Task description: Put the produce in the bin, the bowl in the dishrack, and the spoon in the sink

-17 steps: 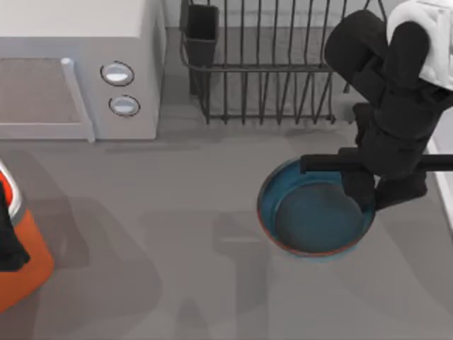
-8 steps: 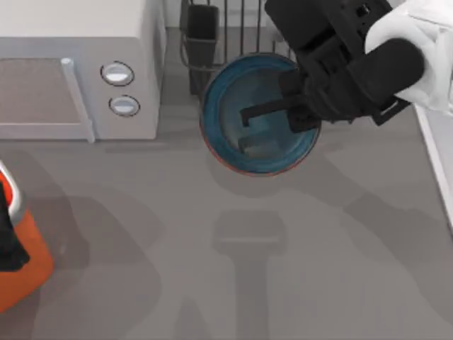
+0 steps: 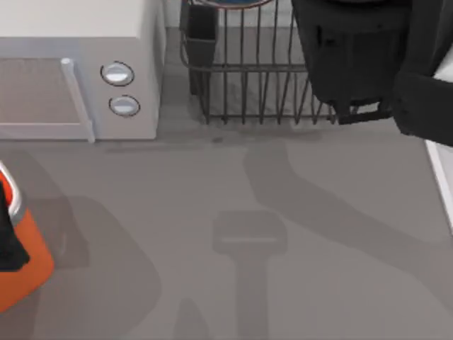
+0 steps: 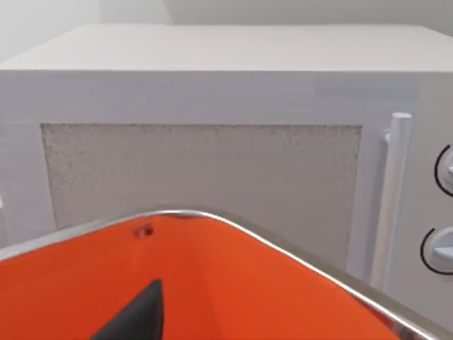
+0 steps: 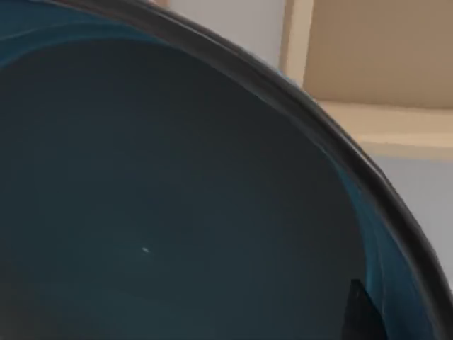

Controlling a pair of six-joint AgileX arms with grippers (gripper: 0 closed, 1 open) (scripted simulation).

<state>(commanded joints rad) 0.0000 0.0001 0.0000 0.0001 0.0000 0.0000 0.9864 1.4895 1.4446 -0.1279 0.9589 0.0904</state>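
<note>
Teal bowl [image 3: 237, 3] sits at the dishrack's [image 3: 262, 85] far edge, its inside close before my right wrist camera; whether my right fingers grip it I cannot tell. My left arm hangs over the orange bin [image 4: 233, 283].

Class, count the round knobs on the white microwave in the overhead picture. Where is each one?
2. Both sit on the microwave panel nearest the dishrack: the upper knob, and the lower knob directly beneath it.

bowl [image 3: 237, 3]: 1 | dishrack [image 3: 262, 85]: 1 | bin [image 3: 28, 265]: 1 | microwave [image 3: 78, 71]: 1
</note>
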